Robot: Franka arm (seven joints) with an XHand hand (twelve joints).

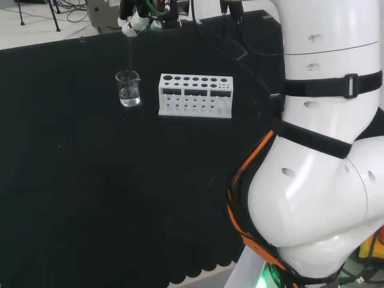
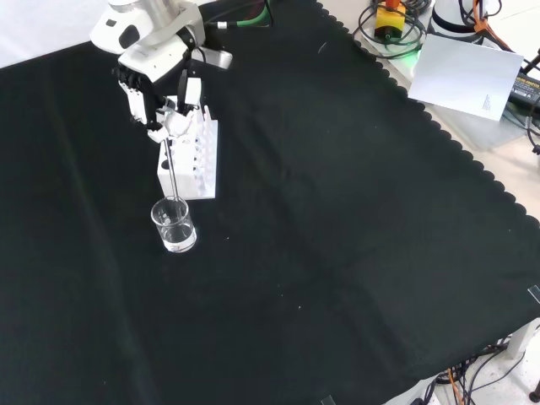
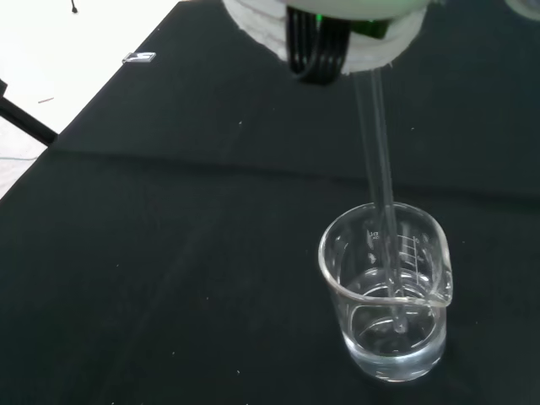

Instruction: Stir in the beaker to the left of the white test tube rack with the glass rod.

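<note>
Hand (image 2: 165,116) pinching glass rod (image 3: 380,181) above beaker (image 1: 128,89) just left of white rack (image 1: 195,95) in head view, rod tip already dipped in the liquid, stirring seemingly under way, withdrawal left.

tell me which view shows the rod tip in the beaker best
The wrist view: the rod runs down into the beaker, its tip in the clear liquid. The head view shows only a faint line above the beaker; the front view shows the rod reaching the rim.
</note>
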